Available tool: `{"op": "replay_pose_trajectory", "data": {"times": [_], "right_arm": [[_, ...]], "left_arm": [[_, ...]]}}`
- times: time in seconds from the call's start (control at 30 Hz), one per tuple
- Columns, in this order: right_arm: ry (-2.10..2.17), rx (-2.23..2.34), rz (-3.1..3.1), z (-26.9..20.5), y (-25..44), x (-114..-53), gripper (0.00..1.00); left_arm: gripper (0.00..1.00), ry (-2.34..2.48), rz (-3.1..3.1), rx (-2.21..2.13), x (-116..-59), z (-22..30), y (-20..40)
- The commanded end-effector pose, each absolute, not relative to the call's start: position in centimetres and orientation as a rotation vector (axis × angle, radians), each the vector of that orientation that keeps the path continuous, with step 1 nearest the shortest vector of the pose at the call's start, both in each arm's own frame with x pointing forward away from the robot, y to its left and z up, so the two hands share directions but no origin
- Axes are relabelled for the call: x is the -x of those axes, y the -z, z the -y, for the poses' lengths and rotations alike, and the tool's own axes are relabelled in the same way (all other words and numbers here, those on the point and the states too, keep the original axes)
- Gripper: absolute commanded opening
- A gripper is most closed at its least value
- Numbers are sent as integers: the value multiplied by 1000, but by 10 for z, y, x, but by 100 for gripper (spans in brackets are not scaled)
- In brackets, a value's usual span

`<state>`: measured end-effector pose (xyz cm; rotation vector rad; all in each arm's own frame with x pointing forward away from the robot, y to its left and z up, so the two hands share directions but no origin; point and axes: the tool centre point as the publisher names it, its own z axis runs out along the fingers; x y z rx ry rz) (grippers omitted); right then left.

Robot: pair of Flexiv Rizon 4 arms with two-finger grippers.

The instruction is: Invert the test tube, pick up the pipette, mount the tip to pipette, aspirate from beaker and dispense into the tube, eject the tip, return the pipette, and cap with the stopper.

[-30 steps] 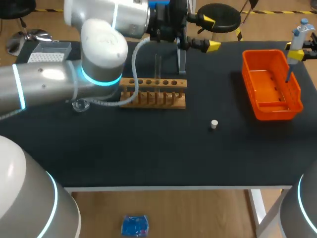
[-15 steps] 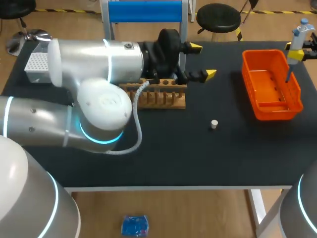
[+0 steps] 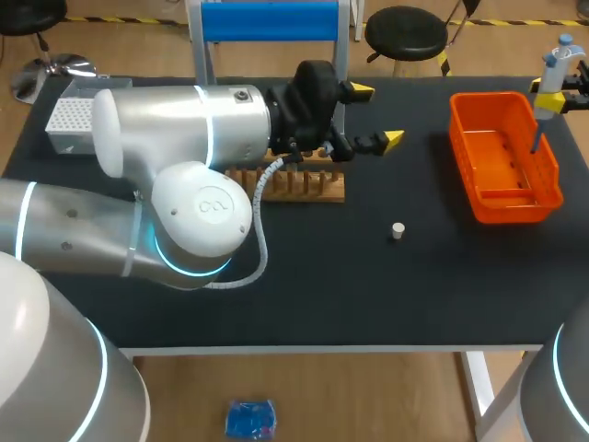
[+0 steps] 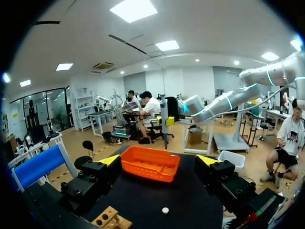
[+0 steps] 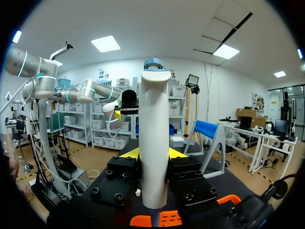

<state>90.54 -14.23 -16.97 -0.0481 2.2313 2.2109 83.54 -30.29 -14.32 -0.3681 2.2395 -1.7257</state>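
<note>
Left gripper (image 4: 158, 160) is hanging above the table (image 3: 304, 295), over the far middle and just past the right end of the rack (image 3: 308, 185). Its fingers (image 3: 394, 139) are standing wide apart. Nothing is lying between them and they are touching nothing. In the left wrist view the basket (image 4: 150, 165) is sitting straight ahead of the open fingers. The stopper (image 4: 165, 210) is lying on the table nearer in, ahead of the gripper and between the finger lines. One corner of the rack is showing low beside one finger.

The left arm (image 3: 184, 166) is lying across the rack and covering most of its holes. The tube is hidden there, so I cannot tell where it is standing. The tip box (image 3: 66, 114) is sitting at the far left corner, partly behind the arm.

Right gripper (image 5: 153, 152) is staying at the table's far right edge, over the far right corner of the basket. Its fingers (image 5: 177, 153) are pressing narrow on both sides of the pipette (image 5: 154, 138), which is standing upright between them, with its head above the fingers. In the head view the pipette's thin lower end is pointing down inside the basket's rim. Whether it is touching the basket I cannot tell, nor whether a tip is mounted.

The stopper is lying alone on the mat, well apart from the rack and the basket, roughly between them and nearer the front.
</note>
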Motion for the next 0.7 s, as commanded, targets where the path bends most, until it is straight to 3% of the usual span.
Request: {"op": "replay_pose_trajectory", "data": {"times": [0.03, 0.7], "right_arm": [[-2207, 48, -2236, 142, 169, -905, 0], [-2207, 48, -2236, 142, 169, -905, 0]], "left_arm": [[100, 1772, -2219, 323, -852, 281, 159], [100, 1970, -2150, 99, -850, 231, 168]]}}
